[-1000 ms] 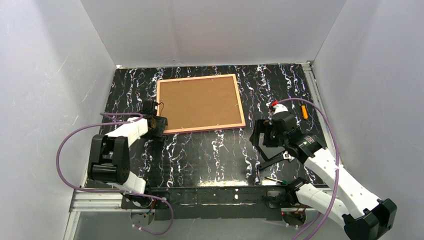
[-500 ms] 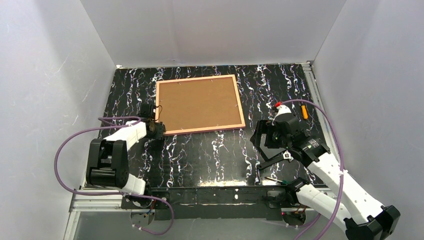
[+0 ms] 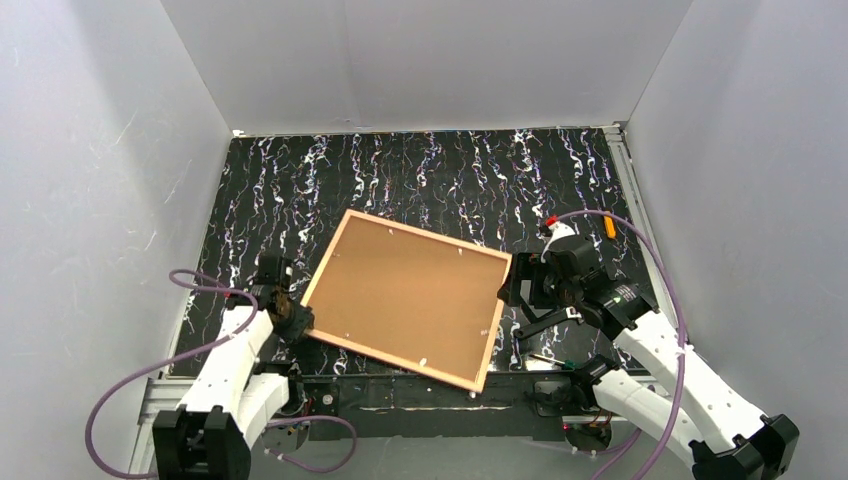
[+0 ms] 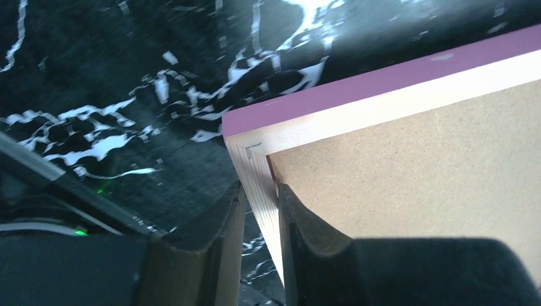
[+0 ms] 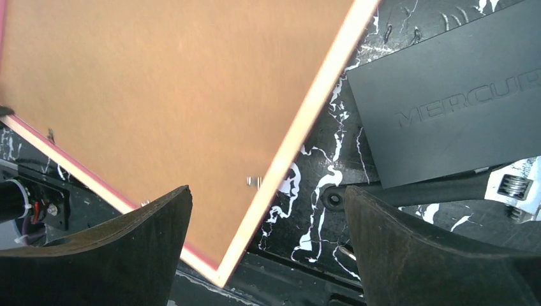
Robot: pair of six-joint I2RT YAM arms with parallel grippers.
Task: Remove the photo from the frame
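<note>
With both arms in view, I count one frame (image 3: 318, 276) (image 4: 383, 105) (image 5: 300, 137), and it is at the near part of the worktop (image 3: 430, 170), turned askew with its near corner over the front rail. It is back-side up, so I see one brown board (image 3: 405, 300) (image 4: 415, 185) (image 5: 159, 95) filling it, and the photo is hidden underneath. I can't tell whether the frame rests flat or is lifted off the surface.

My left end effector (image 3: 292, 320) (image 4: 258, 191) is pinched on the frame's left corner. The wrist view shows its two fingers (image 4: 223, 229) narrow, one on each side of the pale rail, just below the mitred joint. The pink outer face of the frame runs away from that corner.

My right end effector (image 3: 515, 293) (image 5: 266, 191) is spread wide and grips nothing. It hangs over the frame's right edge, and the rail crosses the gap between the two fingers (image 5: 127, 242) well below them. Just beside that edge lies one black plate (image 5: 446, 121) lettered MERCUR.

Farther back, near the right wall, lies one small orange tool (image 3: 610, 225), well apart from the frame.
</note>
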